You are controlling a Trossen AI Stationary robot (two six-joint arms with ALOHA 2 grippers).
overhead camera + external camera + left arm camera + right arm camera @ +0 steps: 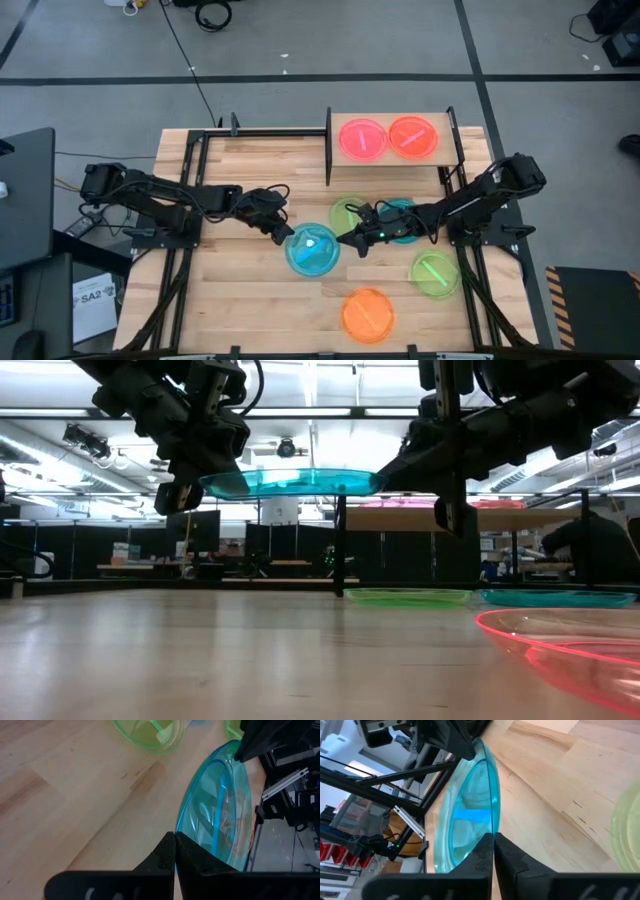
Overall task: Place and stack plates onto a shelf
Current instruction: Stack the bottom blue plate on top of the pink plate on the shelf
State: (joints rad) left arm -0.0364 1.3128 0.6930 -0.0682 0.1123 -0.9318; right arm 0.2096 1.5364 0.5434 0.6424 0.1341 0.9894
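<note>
Blue plate point(312, 250): held level in the air above the tabletop point(240, 300), near its middle, gripped at opposite rims by both arms. In the low view it hangs clear of the wood, flat, between the two grippers.

Left gripper point(284, 233): jaws closed on the blue plate's left rim; the wrist view shows the two fingers pinched together over the edge.

Right gripper point(350, 243): jaws closed on the blue plate's right rim; the wrist view shows the rim caught between the fingers.

Shelf point(392, 120): light-wood board at the far edge of the tabletop, just right of the middle. Carries two plates side by side: pink plate point(362, 139) on the left, red-orange plate point(412, 136) on the right, just beside each other.

On the tabletop:
- green plate point(345, 213), beside the right arm, partly hidden by it.
- second blue plate point(400, 220), under the right arm.
- second green plate point(435, 272), near the right edge.
- orange plate point(368, 315), near the front edge.

Low view also shows a pink rim point(560, 645) close to the camera at lower right.
</note>
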